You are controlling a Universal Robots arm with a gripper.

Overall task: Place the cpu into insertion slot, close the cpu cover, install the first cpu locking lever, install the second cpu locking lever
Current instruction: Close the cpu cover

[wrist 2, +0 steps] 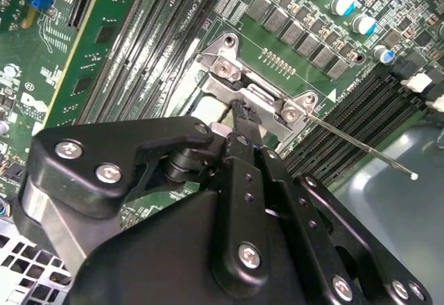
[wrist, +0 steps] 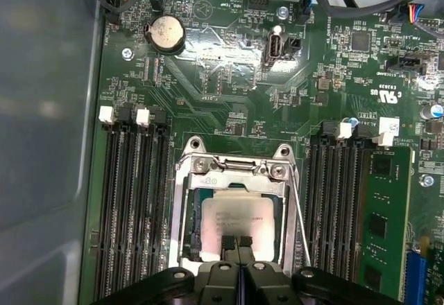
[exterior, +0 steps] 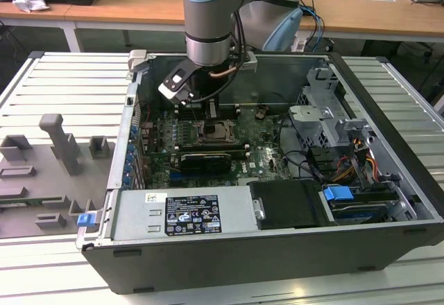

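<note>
The arm (exterior: pixel 208 14) reaches down into the open PC case (exterior: pixel 388 104), w/ the gripper (wrist: pixel 236 244) low over the insertion slot (exterior: pixel 214 131) near the middle of the green board (wrist: pixel 229 90). In both wrist views its two black fingertips are pressed together w/ no gap and nothing btwn them, i.e. the tool is closed and empty. The tips sit right at the near edge of the cpu (wrist: pixel 232 216), apparently touching it or the frame there; which one can't be told. The cpu lies flat in the slot directly under and just ahead of the tips, pale metal top facing up. The cpu cover (wrist: pixel 234 179) is down around it, the chip showing through the square cut-out, w/ the hinge end and its two screws on the far side from the tool. One thin locking lever (wrist: pixel 299 215) runs along one side of the socket just beside the gripper, angling slightly outward; whether it is latched can't be told. Long black memory slots (wrist: pixel 135 201) flank the tool on both sides, w/ a green memory stick (wrist: pixel 388 208) in the outer bank on the lever side. A coin battery (wrist: pixel 165 32) sits well beyond the tips. In the exterior view the memory stick lies near the socket, on the side toward the camera.
</note>
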